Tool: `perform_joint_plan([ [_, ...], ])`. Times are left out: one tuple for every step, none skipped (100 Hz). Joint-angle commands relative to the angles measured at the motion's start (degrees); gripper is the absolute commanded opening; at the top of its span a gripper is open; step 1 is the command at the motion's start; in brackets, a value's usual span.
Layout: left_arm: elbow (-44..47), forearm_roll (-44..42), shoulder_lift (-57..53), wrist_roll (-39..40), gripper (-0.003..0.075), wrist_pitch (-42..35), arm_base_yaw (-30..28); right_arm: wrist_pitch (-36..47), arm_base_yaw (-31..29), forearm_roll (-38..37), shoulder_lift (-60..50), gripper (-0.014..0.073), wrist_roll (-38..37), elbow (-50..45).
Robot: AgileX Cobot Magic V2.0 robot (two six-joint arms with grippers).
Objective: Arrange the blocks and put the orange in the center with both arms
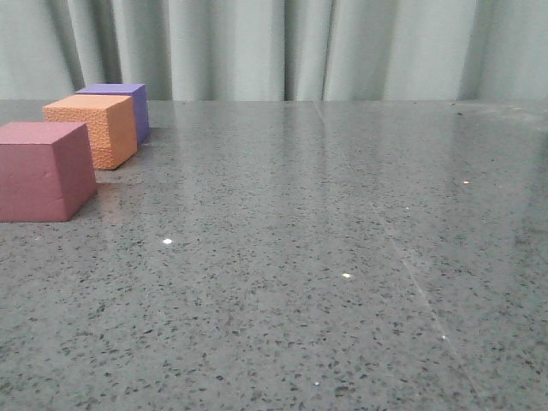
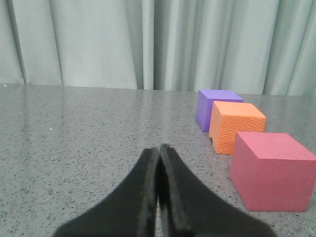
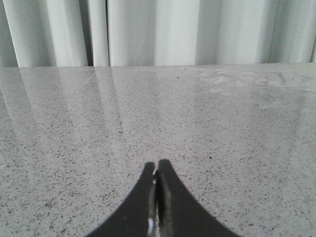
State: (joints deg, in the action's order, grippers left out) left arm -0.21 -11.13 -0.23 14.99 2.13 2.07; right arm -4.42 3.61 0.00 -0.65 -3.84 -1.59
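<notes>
Grey speckled tabletop (image 1: 325,257): orange cube (image 1: 92,128) mid-row at ten o'clock, between pink-red cube (image 1: 43,169) and purple cube (image 1: 120,104); our left gripper (image 2: 159,148) and right gripper (image 3: 157,163) pinched closed, empty.

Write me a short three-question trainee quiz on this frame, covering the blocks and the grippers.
1. True or false: the left gripper is holding a block.
2. In the front view, which block lies farthest from the camera? A) pink-red block B) orange block C) purple block
3. Fill in: the right gripper has its fingers ____ over bare tabletop.

Key:
1. False; its fingers are closed on nothing and the blocks sit apart from it.
2. C.
3. Shut.
</notes>
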Motion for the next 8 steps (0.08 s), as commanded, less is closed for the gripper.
perform_joint_plan([
  [3.0,0.4,-1.9,0.0,-0.0010,-4.0,-0.1,5.2,-0.2,0.0,-1.2,-0.0067,0.4,0.8],
  [3.0,0.4,-1.9,0.0,-0.0010,-4.0,-0.1,5.2,-0.2,0.0,-1.2,-0.0067,0.4,0.8],
  [3.0,0.4,-1.9,0.0,-0.0010,-4.0,-0.1,5.2,-0.2,0.0,-1.2,-0.0067,0.4,0.8],
  [3.0,0.4,-1.9,0.0,-0.0010,-4.0,-0.1,5.2,-0.2,0.0,-1.2,-0.0067,0.4,0.8],
  [3.0,0.4,-1.9,0.0,-0.0010,-4.0,-0.1,5.2,-0.2,0.0,-1.2,-0.0067,0.4,0.8],
  [3.0,0.4,-1.9,0.0,-0.0010,-4.0,-0.1,5.2,-0.2,0.0,-1.2,-0.0067,0.4,0.8],
  [3.0,0.4,-1.9,0.0,-0.0010,-4.0,-0.1,5.2,-0.2,0.0,-1.2,-0.0067,0.4,0.8],
  [3.0,0.4,-1.9,0.0,-0.0010,-4.0,-0.1,5.2,-0.2,0.0,-1.2,-0.0067,0.4,0.8],
])
